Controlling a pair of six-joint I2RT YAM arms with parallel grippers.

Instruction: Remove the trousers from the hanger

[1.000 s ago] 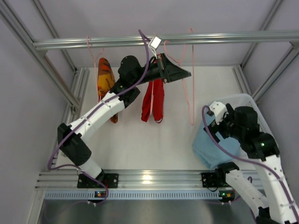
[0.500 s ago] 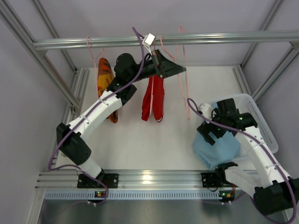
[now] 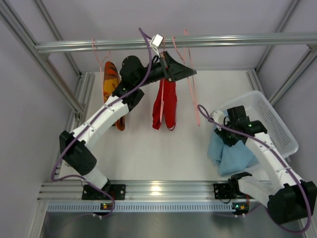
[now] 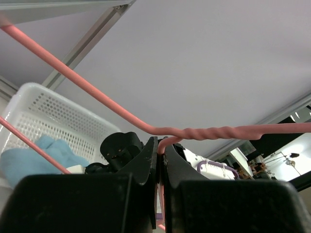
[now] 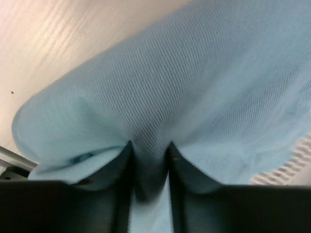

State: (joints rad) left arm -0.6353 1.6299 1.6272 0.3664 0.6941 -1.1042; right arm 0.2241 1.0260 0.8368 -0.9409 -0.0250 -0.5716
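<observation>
My left gripper (image 3: pixel 184 73) is up by the rail, shut on the twisted neck of an empty pink hanger (image 3: pixel 193 101); the left wrist view shows the wire (image 4: pixel 146 127) clamped between the jaws of the left gripper (image 4: pixel 161 143). Red trousers (image 3: pixel 164 104) hang just left of it, and the orange-yellow patterned trousers (image 3: pixel 111 82) hang further left. The light blue trousers (image 3: pixel 233 153) lie half over the basket's near corner. My right gripper (image 3: pixel 227 135) presses down on them; in its wrist view the right gripper (image 5: pixel 148 151) pinches a fold of the blue cloth (image 5: pixel 184 82).
A white mesh basket (image 3: pixel 283 130) stands at the right of the table and shows in the left wrist view as the basket (image 4: pixel 58 114). An aluminium rail (image 3: pixel 237 39) crosses the back and carries the hangers. Frame posts line both sides.
My right gripper has come down onto the light blue trousers and closed on a fold. The left gripper has drawn the pink hanger slightly to the left.
</observation>
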